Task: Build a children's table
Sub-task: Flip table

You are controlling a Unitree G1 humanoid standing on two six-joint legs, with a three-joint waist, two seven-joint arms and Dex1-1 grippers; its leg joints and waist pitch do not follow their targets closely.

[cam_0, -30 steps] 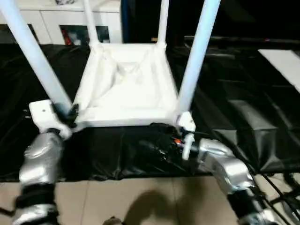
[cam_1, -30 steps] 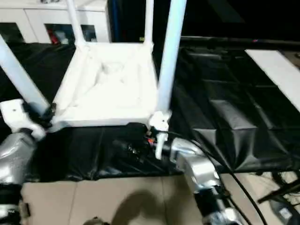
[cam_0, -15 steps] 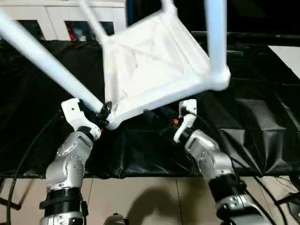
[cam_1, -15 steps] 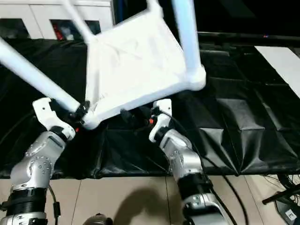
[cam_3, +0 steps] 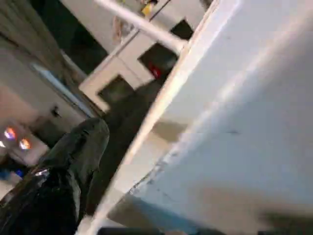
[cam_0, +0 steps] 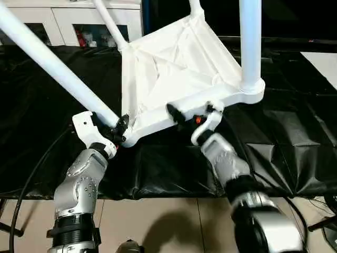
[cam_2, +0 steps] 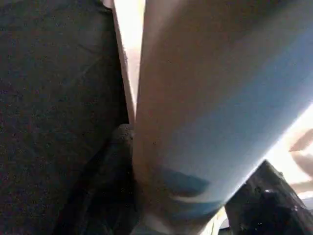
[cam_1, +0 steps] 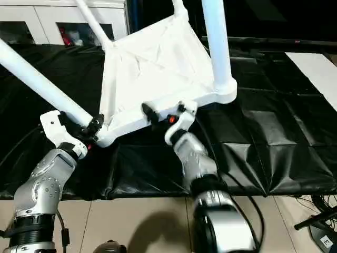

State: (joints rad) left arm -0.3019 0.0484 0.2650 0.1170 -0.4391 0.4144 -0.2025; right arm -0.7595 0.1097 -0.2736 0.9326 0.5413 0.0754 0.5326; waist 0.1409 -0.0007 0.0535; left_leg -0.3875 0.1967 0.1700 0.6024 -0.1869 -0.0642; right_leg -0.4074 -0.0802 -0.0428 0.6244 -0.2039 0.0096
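A white plastic children's table (cam_0: 174, 74) is upside down and tilted above a black sheet (cam_0: 295, 132), its four legs (cam_0: 250, 42) already in the corner sockets and pointing up. The left gripper (cam_0: 120, 130) is clamped around the near-left leg right at its socket. The right gripper (cam_0: 190, 112) stands wide open at the near edge of the tabletop, one finger above the rim, holding nothing. The table looks light, stiff and smooth, so likely slippery; the rim or the leg bases seem the surest places to hold.
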